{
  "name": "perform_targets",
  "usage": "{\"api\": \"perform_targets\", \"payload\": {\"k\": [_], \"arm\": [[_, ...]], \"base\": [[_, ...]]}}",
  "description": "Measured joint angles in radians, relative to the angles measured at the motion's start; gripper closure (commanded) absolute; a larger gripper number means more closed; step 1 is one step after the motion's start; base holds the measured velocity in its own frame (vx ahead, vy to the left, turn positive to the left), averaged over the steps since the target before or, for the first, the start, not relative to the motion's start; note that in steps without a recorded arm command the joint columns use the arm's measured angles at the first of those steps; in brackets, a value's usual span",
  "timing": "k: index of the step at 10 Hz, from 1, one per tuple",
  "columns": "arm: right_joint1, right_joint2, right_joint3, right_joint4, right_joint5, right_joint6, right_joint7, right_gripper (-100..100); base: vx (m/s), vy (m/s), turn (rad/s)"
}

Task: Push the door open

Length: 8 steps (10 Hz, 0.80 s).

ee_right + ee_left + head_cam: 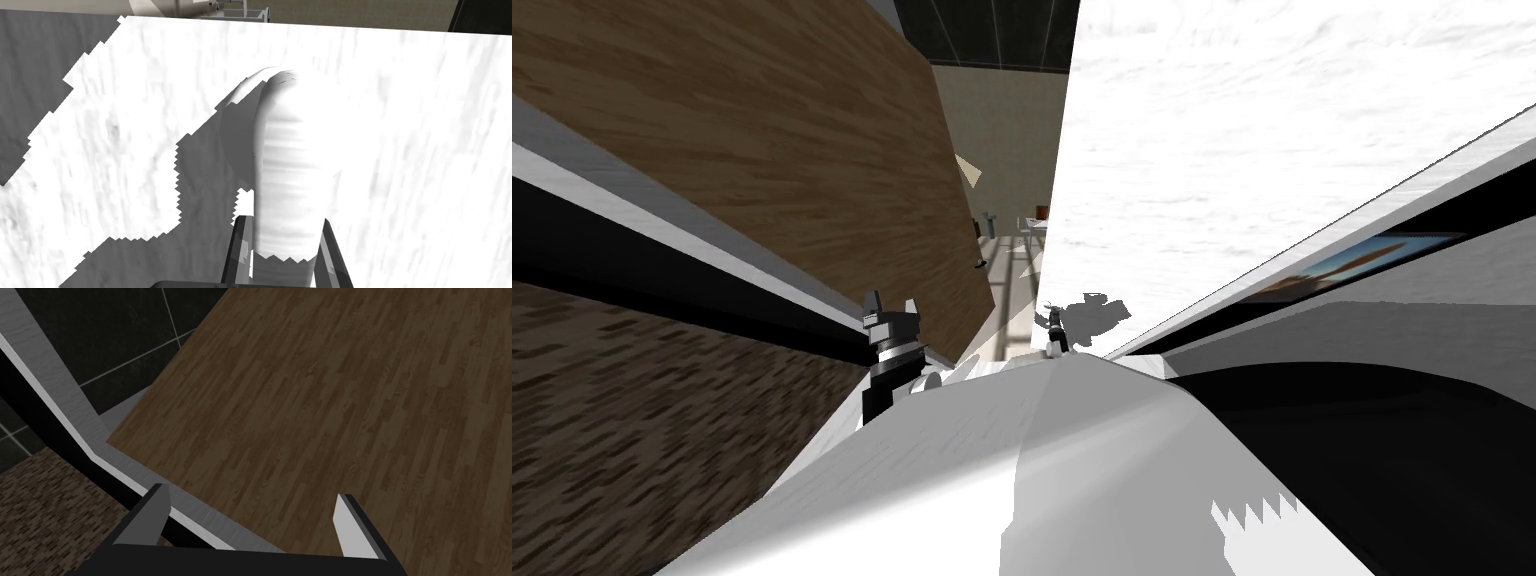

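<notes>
The white door (1232, 150) stood ajar, its free edge parted from the brown wooden panel (762, 150) opposite it, so that a strip of the room beyond (1007, 190) showed between them. The right gripper (283, 222) was clenched on the white rounded handle (285, 150) on the door's face, close to that free edge. The left gripper (251, 490) hung released, fingers spread, across the gap from the door and facing the wooden panel. I judged the push begun but unfinished: the gap looked narrow, so the door had more swing left to be pushed through.
</notes>
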Motion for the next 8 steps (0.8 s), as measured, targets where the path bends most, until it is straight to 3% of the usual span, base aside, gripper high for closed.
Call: {"api": "perform_targets", "payload": {"k": [1, 3, 4, 5, 6, 7, 8], "arm": [[-0.002, -0.011, -0.006, 0.006, -0.006, -0.001, -0.005, 100], [0.009, -0.010, -0.022, -0.012, -0.015, -0.002, 0.005, 100], [0.000, -0.015, -0.034, 0.003, -0.025, -0.003, 0.009, 100], [0.027, -0.012, -0.045, -0.037, -0.032, 0.009, 0.019, 100], [0.032, -0.012, -0.055, -0.043, -0.039, 0.011, 0.027, 100], [0.018, -0.021, -0.068, -0.021, -0.049, 0.005, 0.025, 100], [0.023, -0.022, -0.083, -0.035, -0.058, 0.010, 0.031, 100]], "base": [[0.136, 0.023, -0.029], [0.172, 0.045, -0.069], [0.205, 0.045, -0.041], [0.208, 0.043, -0.106], [0.212, 0.053, -0.074], [0.203, 0.061, -0.060], [0.205, 0.043, -0.056]]}}
